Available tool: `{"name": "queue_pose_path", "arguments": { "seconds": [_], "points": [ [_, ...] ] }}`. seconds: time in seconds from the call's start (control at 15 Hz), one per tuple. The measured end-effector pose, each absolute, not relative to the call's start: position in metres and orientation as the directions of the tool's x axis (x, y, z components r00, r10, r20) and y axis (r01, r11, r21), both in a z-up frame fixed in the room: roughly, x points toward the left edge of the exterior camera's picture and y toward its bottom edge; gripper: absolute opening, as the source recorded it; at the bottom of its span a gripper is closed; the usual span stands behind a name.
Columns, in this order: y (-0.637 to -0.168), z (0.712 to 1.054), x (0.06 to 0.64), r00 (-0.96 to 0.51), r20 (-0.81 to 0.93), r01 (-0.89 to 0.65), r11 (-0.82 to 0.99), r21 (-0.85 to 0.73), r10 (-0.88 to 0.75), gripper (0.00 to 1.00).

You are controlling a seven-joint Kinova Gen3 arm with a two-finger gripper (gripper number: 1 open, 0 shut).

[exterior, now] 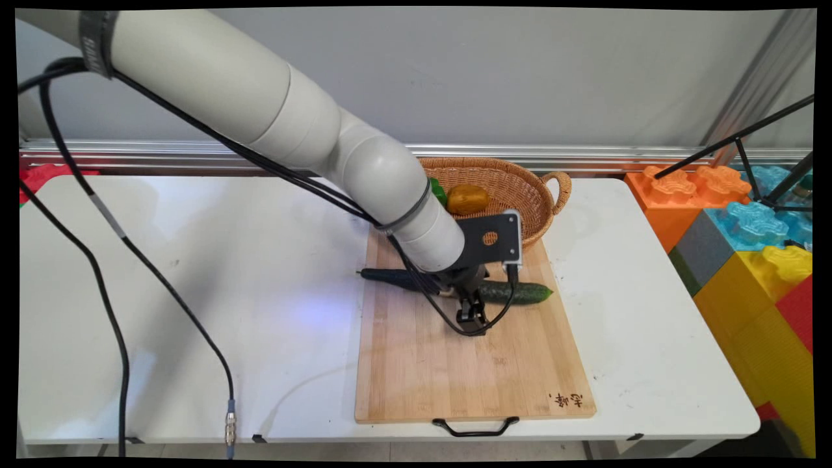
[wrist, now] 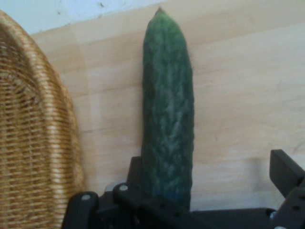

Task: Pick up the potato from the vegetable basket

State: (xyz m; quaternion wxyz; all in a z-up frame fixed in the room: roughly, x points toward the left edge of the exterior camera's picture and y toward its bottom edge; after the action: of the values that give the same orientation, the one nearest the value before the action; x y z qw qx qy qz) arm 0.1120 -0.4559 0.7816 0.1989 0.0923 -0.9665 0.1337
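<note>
A long dark green cucumber lies across the far part of a wooden cutting board. My gripper is low over its middle and hides that part in the main view. In the hand view the cucumber runs up from between my fingers. The gripper is open: the left finger stands right beside the cucumber, and the right finger is well apart from it. A wicker basket is close on the left.
The wicker basket sits at the board's far edge and holds a yellow-orange fruit and a green item. Large coloured blocks and a black stand are off the table's right side. Black cables hang at the left.
</note>
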Motion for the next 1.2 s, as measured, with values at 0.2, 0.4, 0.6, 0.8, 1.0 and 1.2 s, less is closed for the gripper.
{"name": "queue_pose_path", "arguments": {
  "seconds": [0.2, 0.4, 0.6, 0.8, 1.0, 1.2],
  "points": [
    [-0.456, 0.805, 0.111, -0.894, 0.426, -0.251, 0.944, -0.214, -0.141, 1.00],
    [-0.460, 0.840, 0.114, -0.883, 0.444, -0.274, 0.938, -0.214, -0.156, 1.00],
    [-0.465, 0.865, 0.121, -0.875, 0.451, -0.298, 0.930, -0.215, -0.176, 1.00],
    [-0.474, 0.889, 0.133, -0.864, 0.465, -0.321, 0.923, -0.214, -0.192, 1.00],
    [-0.491, 0.904, 0.148, -0.846, 0.483, -0.367, 0.903, -0.222, -0.225, 1.00],
    [-0.515, 0.908, 0.166, -0.831, 0.490, -0.416, 0.878, -0.236, -0.262, 1.00]
  ]
}}
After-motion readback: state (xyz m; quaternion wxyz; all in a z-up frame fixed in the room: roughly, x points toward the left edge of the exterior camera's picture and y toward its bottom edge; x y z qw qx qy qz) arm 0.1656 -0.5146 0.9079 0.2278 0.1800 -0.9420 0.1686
